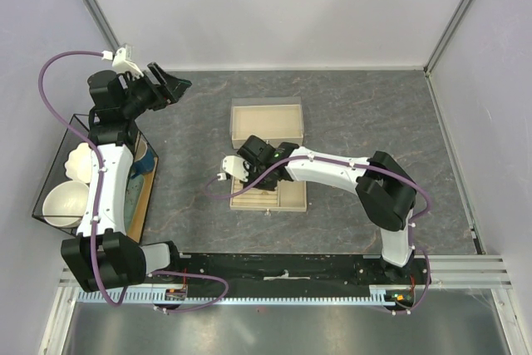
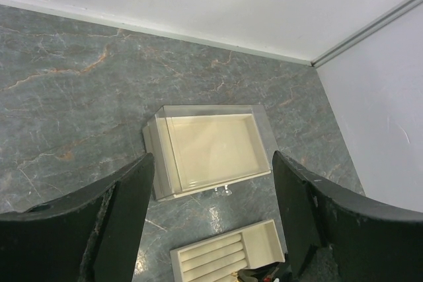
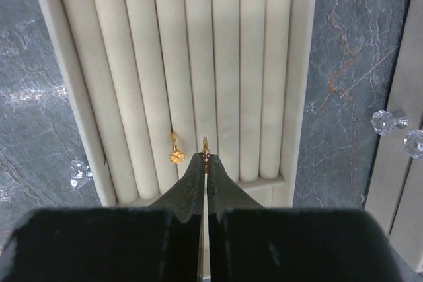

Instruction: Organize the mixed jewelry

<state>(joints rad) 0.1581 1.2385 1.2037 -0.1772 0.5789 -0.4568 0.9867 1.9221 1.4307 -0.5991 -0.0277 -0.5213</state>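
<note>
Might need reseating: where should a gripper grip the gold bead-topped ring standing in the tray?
Pinch the exposed upper arc of the bead-topped ring from straight above, closing across the groove. It stands on edge along the groove, its lower part sunk between the tray's rolls, which likely block any side approach. The right gripper pinches the neighbouring ring likewise.

Grey marble-look table (image 1: 374,122) under it all | centre: beige slotted tray box (image 3: 172,51) lying flat, padded rolls side by side | just behind: shallow beige box (image 2: 211,150) with clear walls, open on top | clear crystal knob (image 3: 388,122) at the front of the tray | far left: black wire basket (image 1: 52,170) holding a white bowl (image 1: 65,203) and a scalloped white dish (image 1: 81,161)
</note>
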